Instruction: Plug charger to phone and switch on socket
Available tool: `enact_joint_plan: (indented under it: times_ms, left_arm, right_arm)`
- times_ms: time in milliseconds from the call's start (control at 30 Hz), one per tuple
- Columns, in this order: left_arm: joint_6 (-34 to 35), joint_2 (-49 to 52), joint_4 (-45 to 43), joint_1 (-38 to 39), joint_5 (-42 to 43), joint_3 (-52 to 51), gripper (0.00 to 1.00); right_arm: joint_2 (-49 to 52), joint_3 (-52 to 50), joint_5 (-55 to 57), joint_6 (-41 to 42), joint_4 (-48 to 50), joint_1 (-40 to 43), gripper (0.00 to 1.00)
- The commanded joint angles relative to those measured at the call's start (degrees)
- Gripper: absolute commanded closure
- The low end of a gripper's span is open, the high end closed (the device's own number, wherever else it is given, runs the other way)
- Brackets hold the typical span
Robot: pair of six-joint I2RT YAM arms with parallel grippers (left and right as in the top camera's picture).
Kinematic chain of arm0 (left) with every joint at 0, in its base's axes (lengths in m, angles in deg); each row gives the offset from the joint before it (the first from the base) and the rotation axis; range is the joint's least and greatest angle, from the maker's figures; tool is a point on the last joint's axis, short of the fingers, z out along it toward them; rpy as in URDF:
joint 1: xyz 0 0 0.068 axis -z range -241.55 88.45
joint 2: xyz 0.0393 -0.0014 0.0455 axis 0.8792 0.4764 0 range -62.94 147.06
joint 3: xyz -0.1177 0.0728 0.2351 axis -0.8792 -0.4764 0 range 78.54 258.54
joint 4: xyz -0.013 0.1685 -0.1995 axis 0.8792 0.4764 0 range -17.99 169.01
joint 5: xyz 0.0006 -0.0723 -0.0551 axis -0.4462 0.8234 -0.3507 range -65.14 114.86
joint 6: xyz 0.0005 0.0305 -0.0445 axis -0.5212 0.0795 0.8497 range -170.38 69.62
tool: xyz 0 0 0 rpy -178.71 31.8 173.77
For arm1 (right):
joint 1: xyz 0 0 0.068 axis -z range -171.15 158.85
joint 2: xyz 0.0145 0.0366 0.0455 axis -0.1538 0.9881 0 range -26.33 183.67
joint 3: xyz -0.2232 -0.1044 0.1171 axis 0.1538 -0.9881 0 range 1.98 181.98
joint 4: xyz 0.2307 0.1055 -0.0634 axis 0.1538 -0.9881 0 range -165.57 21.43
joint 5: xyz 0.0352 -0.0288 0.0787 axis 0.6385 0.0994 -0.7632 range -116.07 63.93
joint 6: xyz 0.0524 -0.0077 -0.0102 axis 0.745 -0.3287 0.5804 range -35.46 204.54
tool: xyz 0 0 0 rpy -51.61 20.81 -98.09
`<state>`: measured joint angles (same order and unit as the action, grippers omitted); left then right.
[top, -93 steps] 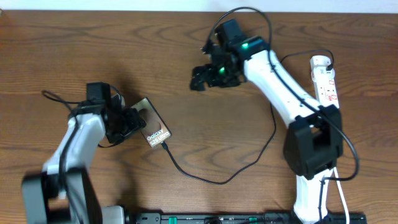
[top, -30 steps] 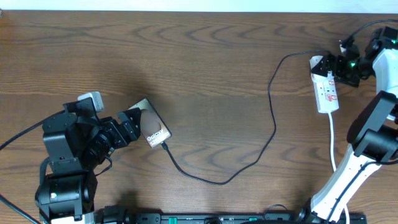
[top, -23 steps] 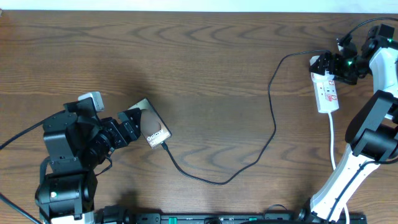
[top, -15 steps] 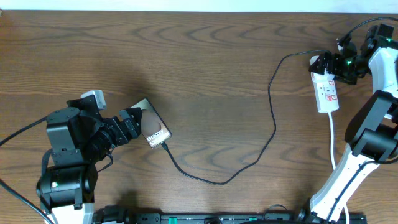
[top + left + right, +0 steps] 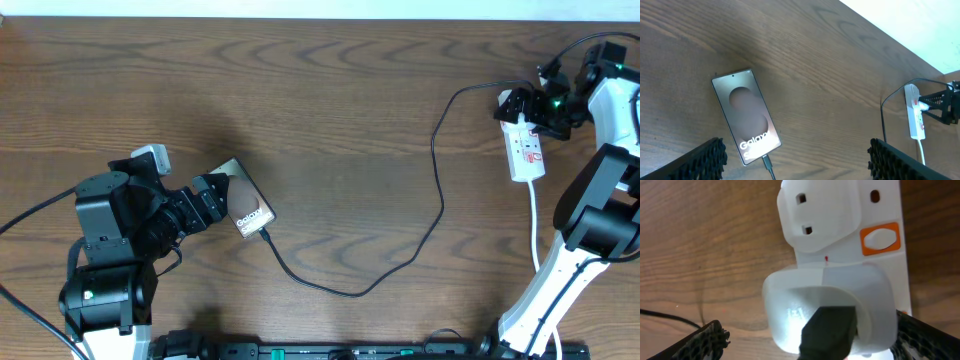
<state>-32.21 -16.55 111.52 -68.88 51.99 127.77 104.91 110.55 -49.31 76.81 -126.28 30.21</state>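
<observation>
The left claw point(image 5: 210, 198) is hovering with fingers spread wide near the Galaxy phone point(image 5: 247, 204), which is lying flat on the wooden table point(image 5: 330, 110) with the charger cable point(image 5: 441, 190) plugged into it, while the right claw point(image 5: 522, 106) is gaping wide over the white power strip point(image 5: 530, 155) at the far right.

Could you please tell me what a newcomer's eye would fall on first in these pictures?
The phone, face up with its "Galaxy" lettering at the left of the wooden table, stands out first, with the open left pincer close beside it. From its lower end the thin black charger loops across to the white socket at the far right, where the open right pincer hangs over the plugged end.
</observation>
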Motion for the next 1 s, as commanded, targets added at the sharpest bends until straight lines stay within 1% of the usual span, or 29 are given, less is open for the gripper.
enact_joint_plan:
  times_ms: [0,267,500,633,733,967]
  left_arm:
    - [-0.11,-0.09,0.15,-0.02,0.74,0.66,0.11]
    - [-0.11,-0.09,0.28,-0.02,0.74,0.66,0.11]
    - [-0.09,-0.09,0.33,-0.02,0.74,0.66,0.11]
    - [-0.09,-0.09,0.33,-0.02,0.74,0.66,0.11]
    - [-0.09,-0.09,0.35,-0.02,0.76,0.66,0.11]
    - [-0.09,-0.09,0.37,-0.02,0.76,0.66,0.11]
  right_arm:
    - [0.31,-3.21,-2.03,1.51,0.66,-0.85,0.01]
    - [0.35,-8.63,-5.53,2.14,4.66,-1.60,0.01]
    - [0.35,-8.72,-6.45,3.65,3.67,-2.43,0.01]
    - [0.35,-8.72,-11.76,3.61,2.69,-2.56,0.01]
    - [0.35,-8.74,-13.18,3.63,2.32,-2.75,0.01]
    - [0.35,-8.74,-13.33,3.63,1.84,-4.76,0.01]
